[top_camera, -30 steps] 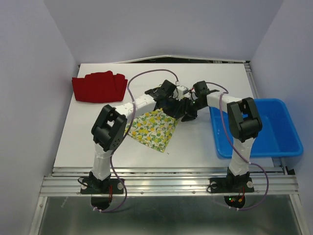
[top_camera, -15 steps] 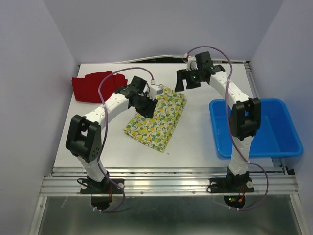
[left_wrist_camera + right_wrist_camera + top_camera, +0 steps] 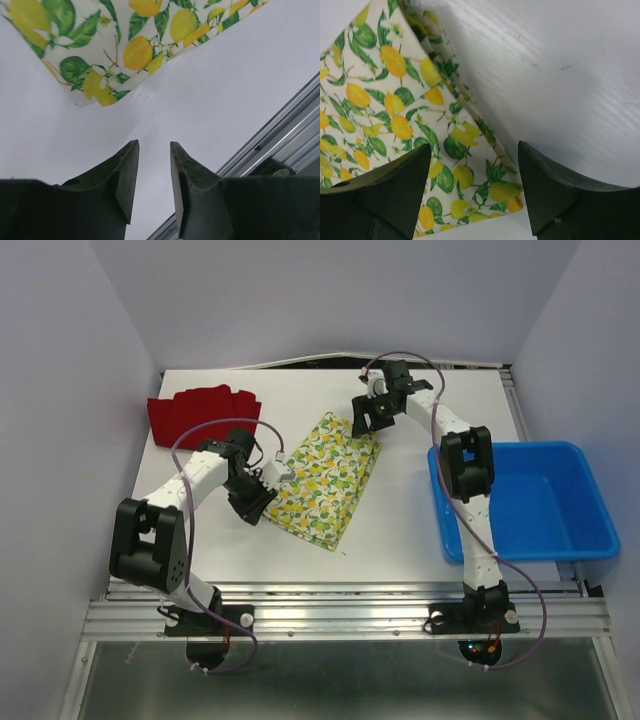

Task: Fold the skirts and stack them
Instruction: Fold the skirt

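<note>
While the lemon skirt (image 3: 325,475) lies folded into a slanted, roughly rectangular packet in the middle of the white desk (image 3: 420,530), the two arms reach to opposite ends of it. The left tool (image 3: 258,490) sits low at the packet's left edge, just beside the cloth. In the left wrist view its dark fingers (image 3: 125,175) stand a little apart, with only bare desk showing through the slim gap. It is therefore slightly spread and pinches nothing, and the printed hem lies just ahead of the tips, apart from them. A metal rail (image 3: 280,145) runs along the near edge of the desk at the right of that view. The right tool (image 3: 365,418) is over the far right corner of the skirt. In the right wrist view its fingers (image 3: 540,185) are spread wide, with the layered corner of the lemon print lying below and between them. It grips nothing, and I cannot tell whether the tips touch the cloth. The folded layers show as stepped edges along the skirt's right side. The red skirt (image 3: 203,415) lies on its own at the far left of the desk, its scalloped pleated edge turned toward the far side. It is well apart from the lemon skirt, so the two are not stacked. The blue bin (image 3: 530,505) stands at the right side of the desk, beside the right arm.
</note>
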Robot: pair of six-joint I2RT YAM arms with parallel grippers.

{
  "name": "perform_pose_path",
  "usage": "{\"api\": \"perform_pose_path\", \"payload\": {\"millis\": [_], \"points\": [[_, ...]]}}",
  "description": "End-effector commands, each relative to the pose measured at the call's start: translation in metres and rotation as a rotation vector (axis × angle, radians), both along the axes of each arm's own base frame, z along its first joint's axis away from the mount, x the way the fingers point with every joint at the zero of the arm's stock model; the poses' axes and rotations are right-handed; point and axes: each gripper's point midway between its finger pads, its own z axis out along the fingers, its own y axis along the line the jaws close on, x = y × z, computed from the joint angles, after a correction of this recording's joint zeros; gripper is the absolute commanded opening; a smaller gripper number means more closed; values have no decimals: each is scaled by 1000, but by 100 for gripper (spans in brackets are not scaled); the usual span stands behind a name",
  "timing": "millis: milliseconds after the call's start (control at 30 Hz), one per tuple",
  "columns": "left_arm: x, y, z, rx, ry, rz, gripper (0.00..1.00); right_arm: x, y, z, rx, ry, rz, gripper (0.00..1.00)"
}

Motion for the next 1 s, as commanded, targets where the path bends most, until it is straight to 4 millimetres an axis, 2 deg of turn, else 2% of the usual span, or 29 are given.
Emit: {"api": "perform_pose_path", "payload": {"millis": [0,33,67,100,200,233,300,333,367,400,433,467,500,533,600,633,667,733,767,800,833,867,900,933,967], "points": [[5,7,-27,6,54,84,42,-46,0,-7,23,117,42,72],[12,3,-33,-18,79,145,41,-55,-2,-11,23,144,38,71],[19,4,-36,-27,77,178,41,-74,-7,-16,17,186,37,70],[31,1,-44,-36,67,202,41,-81,-9,-16,15,199,30,70],[61,-7,-43,-74,18,295,40,-105,-16,-16,10,230,12,70],[81,-13,-42,-105,-12,338,40,-124,-20,-14,9,260,3,70],[102,-22,-41,-141,-37,367,40,-139,-24,-10,13,278,-1,70],[118,-25,-48,-149,-54,387,40,-155,-27,-8,15,298,-4,71],[143,-31,-38,-180,-98,414,39,-164,-29,-6,18,309,-7,72],[169,-38,-37,-200,-118,423,39,-179,-33,-3,19,325,-6,72],[167,-39,-51,-195,-86,436,39,-181,-32,-2,26,331,-1,72],[200,-46,-33,-232,-153,437,39,-196,-33,2,42,344,11,72],[215,-51,-30,-250,-165,451,39,-203,-33,6,49,348,17,74],[248,-61,-22,-283,-205,442,39,-210,-30,15,60,333,38,75],[280,-66,-13,-300,-239,457,40,-226,-27,17,62,332,85,81],[315,-68,1,-314,-309,464,41,-232,-23,19,54,308,133,84],[329,-70,9,-324,-335,465,44,-238,-21,26,50,294,165,89],[344,-70,22,-339,-357,468,45,-248,-18,33,42,284,222,94],[354,-68,46,-366,-406,466,46,-252,-16,37,39,260,279,100],[354,-66,54,-370,-417,470,46,-260,-18,45,36,270,306,100],[351,-64,80,-384,-453,469,46,-264,-19,50,39,271,334,100],[339,-58,73,-365,-431,475,46,-267,-20,56,48,245,398,100],[335,-52,79,-357,-449,486,46,-274,-21,70,54,257,424,100],[311,-42,82,-327,-438,503,46,-275,-22,78,58,213,491,100],[297,-37,83,-323,-428,510,46,-278,-18,89,89,197,527,100]]}}
